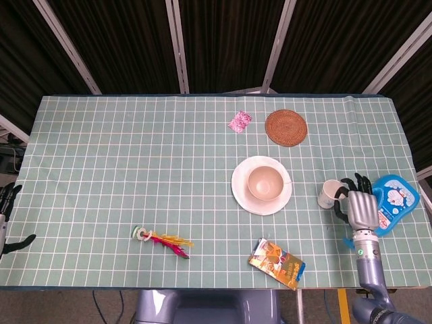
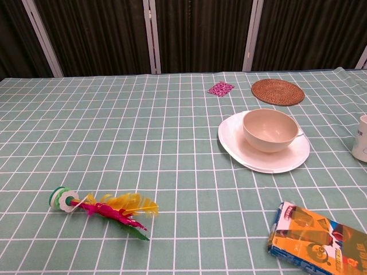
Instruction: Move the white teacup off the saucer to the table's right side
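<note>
Transfer nearly done: small white ceramic teacup [image 1: 330, 194] is off the round white saucer [image 1: 241, 192], near the tabletop's right edge, right hand [image 1: 360, 208] fingers clamped around it; release remains.

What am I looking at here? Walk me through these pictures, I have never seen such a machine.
It is a two-armed robot with human-like hands at a table. One picture looks down from its head, the other forward from its chest. The right hand grips the white teacup near the table's right edge, beside a blue bottle. The left hand hangs off the left edge, holding nothing. On the green checked cloth lie a saucer with a bowl, a woven coaster, a feather toy and a snack packet.
</note>
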Tool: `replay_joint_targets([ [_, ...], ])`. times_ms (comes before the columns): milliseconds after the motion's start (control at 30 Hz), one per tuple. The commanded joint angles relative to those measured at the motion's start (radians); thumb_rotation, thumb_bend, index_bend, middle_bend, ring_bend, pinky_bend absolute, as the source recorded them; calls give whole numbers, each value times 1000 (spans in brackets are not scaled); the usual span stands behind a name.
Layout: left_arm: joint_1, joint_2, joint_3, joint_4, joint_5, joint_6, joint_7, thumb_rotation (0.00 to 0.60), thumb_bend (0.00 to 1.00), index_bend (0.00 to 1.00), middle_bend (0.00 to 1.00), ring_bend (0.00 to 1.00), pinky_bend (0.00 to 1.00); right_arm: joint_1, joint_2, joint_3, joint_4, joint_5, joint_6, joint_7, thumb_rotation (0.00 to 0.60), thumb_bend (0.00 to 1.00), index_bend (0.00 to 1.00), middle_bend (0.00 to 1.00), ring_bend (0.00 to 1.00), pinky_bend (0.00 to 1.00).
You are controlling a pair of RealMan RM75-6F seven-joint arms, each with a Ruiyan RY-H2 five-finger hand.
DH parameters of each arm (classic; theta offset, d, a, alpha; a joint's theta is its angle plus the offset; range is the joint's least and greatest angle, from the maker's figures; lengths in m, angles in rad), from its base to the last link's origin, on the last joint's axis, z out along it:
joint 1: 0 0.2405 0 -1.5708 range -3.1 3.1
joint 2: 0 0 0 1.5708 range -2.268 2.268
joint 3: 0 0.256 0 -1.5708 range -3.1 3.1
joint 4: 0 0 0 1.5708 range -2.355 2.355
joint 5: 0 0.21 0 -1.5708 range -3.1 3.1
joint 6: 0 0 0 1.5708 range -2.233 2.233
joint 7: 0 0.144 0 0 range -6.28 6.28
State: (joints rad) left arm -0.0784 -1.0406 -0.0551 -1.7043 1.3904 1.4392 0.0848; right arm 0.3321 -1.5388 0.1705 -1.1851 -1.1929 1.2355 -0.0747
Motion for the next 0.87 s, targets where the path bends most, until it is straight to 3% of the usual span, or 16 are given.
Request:
replay_joint_targets([
  [33, 1, 1, 0, -1, 2, 2, -1, 600, 0, 0, 0, 0, 0, -10, 11, -16, -14, -9, -8, 1, 600, 358, 631, 167, 0, 0],
  [133, 1, 1, 1, -1, 4, 4, -3, 600, 0, 0, 0, 0, 0, -18, 30, -26, -40, -19, -14, -1, 600, 305, 528, 74, 0, 0],
  [200, 1, 1, 0, -1, 4, 4, -4, 600, 0, 0, 0, 0, 0, -21, 43, -29, -61, -25, -12, -9, 600, 271, 340, 11, 0, 0],
  [300, 1, 0, 0, 0, 3, 4, -3, 600, 0, 0, 0, 0, 0, -28, 65, -31, -102, -37, 4, -26, 600, 240, 134, 0, 0, 0],
  [367, 1, 0, 0, 0, 4, 4, -3, 600, 0, 0, 0, 0, 0, -35, 83, -31, -136, -48, 24, -40, 600, 227, 64, 0, 0, 0],
  [667, 1, 1, 0, 2, 5, 5, -10, 600, 0, 0, 0, 0, 0, -82, 171, -58, -260, -107, 105, -81, 600, 183, 0, 0, 0, 0],
  [867, 0, -4, 0, 10, 6, 5, -3, 600, 0, 0, 0, 0, 0, -154, 276, -133, -322, -244, 217, -45, 600, 167, 0, 0, 0, 0],
])
